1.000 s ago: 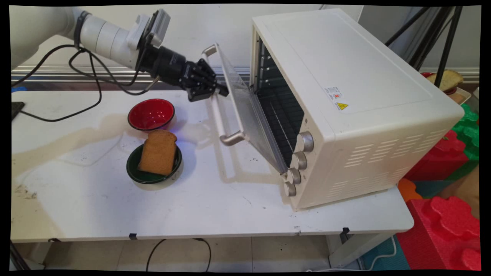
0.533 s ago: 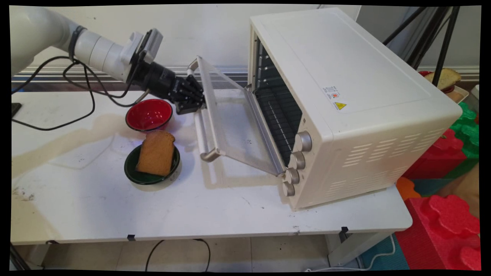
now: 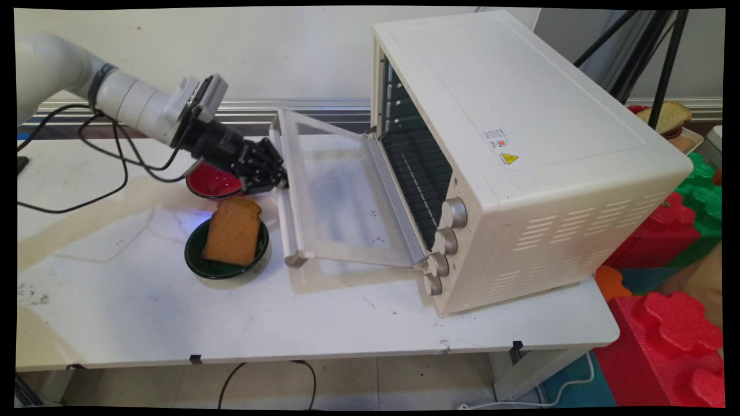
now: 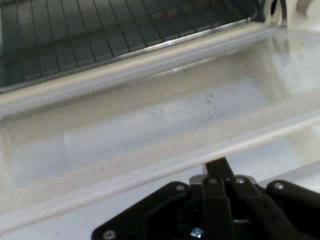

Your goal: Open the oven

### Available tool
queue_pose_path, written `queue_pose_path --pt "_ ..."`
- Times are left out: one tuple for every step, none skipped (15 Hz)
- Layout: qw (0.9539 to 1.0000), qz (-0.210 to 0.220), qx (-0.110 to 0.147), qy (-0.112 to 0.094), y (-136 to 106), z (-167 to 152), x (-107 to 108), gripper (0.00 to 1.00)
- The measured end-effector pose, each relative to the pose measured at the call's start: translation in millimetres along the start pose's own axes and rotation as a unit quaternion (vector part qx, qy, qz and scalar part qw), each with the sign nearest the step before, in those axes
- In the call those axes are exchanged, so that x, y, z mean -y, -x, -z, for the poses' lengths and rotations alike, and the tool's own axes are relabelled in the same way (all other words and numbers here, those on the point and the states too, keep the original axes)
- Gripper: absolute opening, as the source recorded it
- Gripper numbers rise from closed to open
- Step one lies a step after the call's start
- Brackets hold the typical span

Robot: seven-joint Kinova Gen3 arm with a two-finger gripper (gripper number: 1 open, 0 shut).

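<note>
Main view: the white arm enters from the upper left, and its black gripper [image 3: 280, 180] sits at the handle [image 3: 284, 203] of the oven door [image 3: 341, 196], closed and pressing against the door's handle side at about its middle. The door is hinged along its lower edge and lies lowered almost to horizontal, just above the white worktop [image 3: 318, 323], with its glass pane facing up. The cream toaster oven [image 3: 520, 144] stands on the right half of the worktop, its cavity exposed and a dark wire rack [image 3: 419, 173] visible inside. Four metallic knobs [image 3: 445, 242] run in a column down the front panel beside the opening. A red bowl [image 3: 211, 184] stands directly behind the gripper and is partly hidden by it. A green bowl [image 3: 202, 263] sits nearer the camera, just left of the door handle, with a slice of brown bread [image 3: 233, 231] leaning upright in it. Black cables [image 3: 110, 179] hang from the arm and trail over the worktop's left side. Red and green foam blocks [image 3: 670, 335] lie on the floor to the right of the worktop. Hand view: the gripper linkage [image 4: 220, 210] rises from the bottom edge with its fingers drawn together at the near rim of the door. The glass pane [image 4: 150, 120] spans the middle of the frame, and the wire rack [image 4: 100, 35] lies beyond it at the top.
</note>
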Motion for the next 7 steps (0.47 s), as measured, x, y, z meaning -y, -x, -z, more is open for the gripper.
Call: queue_pose_path --pt "1.0000 0.003 0.005 0.001 7.7 2.0 -2.3 0.00" --pt "1.0000 0.004 0.008 0.003 12.3 3.1 -3.5 0.00" --pt "0.9999 0.006 0.011 0.004 18.7 4.8 -4.8 0.00" --pt "0.9999 0.007 0.013 0.005 22.5 6.0 -5.7 0.00" --pt "0.9998 0.009 0.015 0.007 27.5 7.3 -6.3 0.00" --pt "0.9998 0.010 0.016 0.007 30.6 8.7 -7.2 0.00" --pt "0.9997 0.015 0.017 0.005 36.7 14.4 -12.0 0.00"
